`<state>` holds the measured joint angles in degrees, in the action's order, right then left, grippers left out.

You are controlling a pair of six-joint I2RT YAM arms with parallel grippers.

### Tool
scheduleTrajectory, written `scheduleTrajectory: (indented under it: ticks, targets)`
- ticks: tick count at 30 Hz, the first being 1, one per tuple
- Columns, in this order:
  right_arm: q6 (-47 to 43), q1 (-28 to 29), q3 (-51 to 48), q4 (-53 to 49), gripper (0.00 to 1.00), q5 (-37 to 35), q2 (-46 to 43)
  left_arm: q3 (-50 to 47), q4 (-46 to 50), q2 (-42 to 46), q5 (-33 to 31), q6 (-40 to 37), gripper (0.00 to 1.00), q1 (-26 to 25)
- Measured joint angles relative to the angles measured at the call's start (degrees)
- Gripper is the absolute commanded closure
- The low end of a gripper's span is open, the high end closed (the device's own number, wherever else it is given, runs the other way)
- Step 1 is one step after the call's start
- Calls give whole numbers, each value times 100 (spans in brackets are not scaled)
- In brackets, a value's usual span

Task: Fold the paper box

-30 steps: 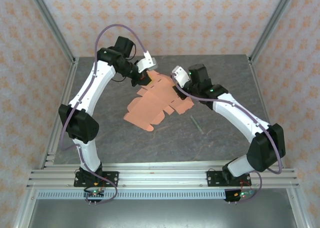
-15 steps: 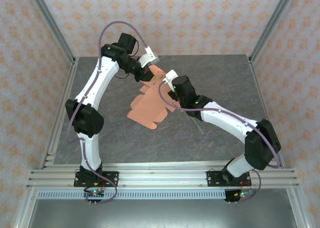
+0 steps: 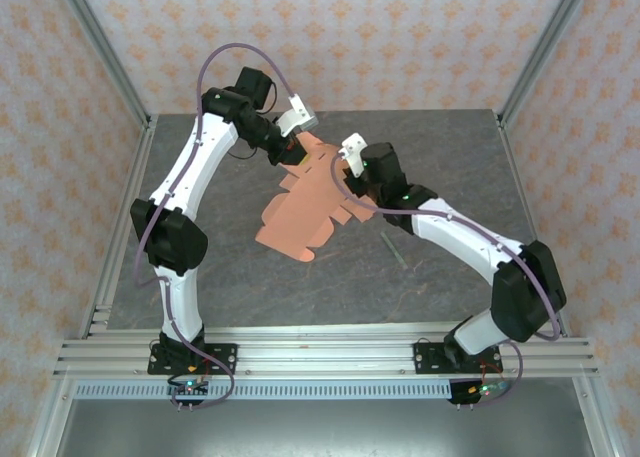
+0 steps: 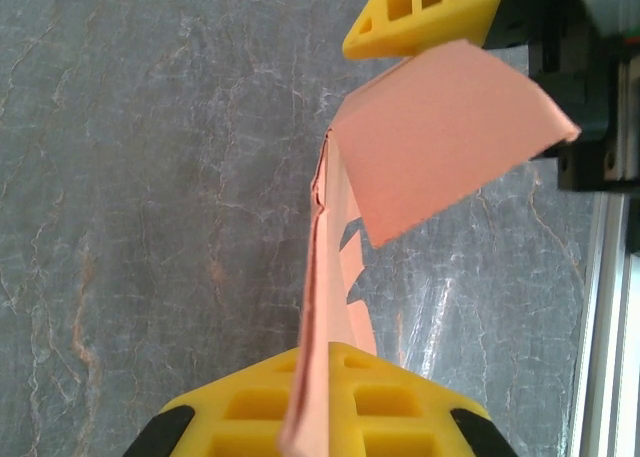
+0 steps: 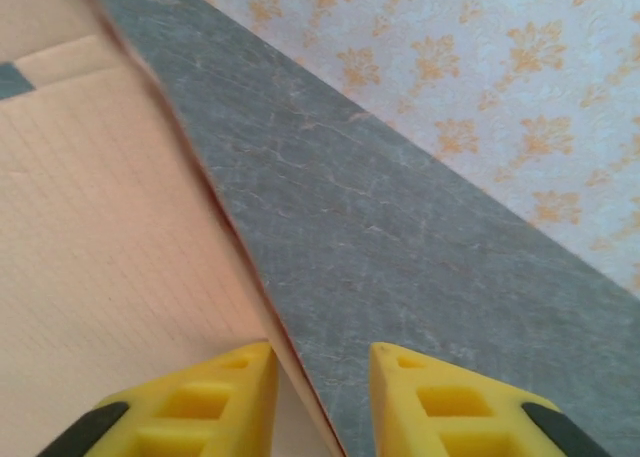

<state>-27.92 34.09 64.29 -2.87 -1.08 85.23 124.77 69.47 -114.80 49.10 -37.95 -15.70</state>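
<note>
- Left gripper [image 3: 297, 155]: over the far middle of the table [image 3: 450, 157], towards its left side. Jaws pressed together on the far end of the paper box [image 3: 300, 212]. In the left wrist view the card edge runs straight down between the two yellow fingers [image 4: 390, 407], which pinch it.
- Paper box, count one: a flat die-cut sheet of salmon-orange card, not yet formed.
- Its long axis runs on a diagonal, from the far middle of the table down towards the near-left. The far end is held up in the left gripper. The near end sits low, and whether it touches the surface cannot be told.
- Cut tabs line the sheet's right-hand edge. In the left wrist view the sheet [image 4: 440, 137] stands on edge, with one flap bent off to the side.
- Right gripper [image 3: 345, 174]: just beside the sheet's right edge, close to the left gripper.
- In the right wrist view its jaws [image 5: 322, 372] are spread. The sheet's edge [image 5: 90, 227] runs into the gap, close against the left-hand finger [image 5: 230, 377], and is not clamped.
- Thin grey stick [image 3: 392, 249], count one: flat on the table, right of the sheet and apart from it. Its long axis runs from far-left to near-right.
- Grippers, count two.
</note>
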Motion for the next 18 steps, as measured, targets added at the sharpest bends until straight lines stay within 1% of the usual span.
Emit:
scheduleTrajectory:
  ticks: [3, 11, 15, 18]
  targets:
    - [9, -205, 0, -140, 65, 505, -68, 0, 24, 0, -2, -24, 100, 0]
    - [-20, -577, 2, -455, 61, 1296, -175, 0, 85, 0, -4, -111, 100, 2]
    - [-61, -647, 39, -544, 61, 1602, -221, 0, 85, 0, -4, -111, 100, 2]
    - [-109, -651, 140, -680, 65, 1775, -195, 0, 85, 0, -4, -111, 100, 2]
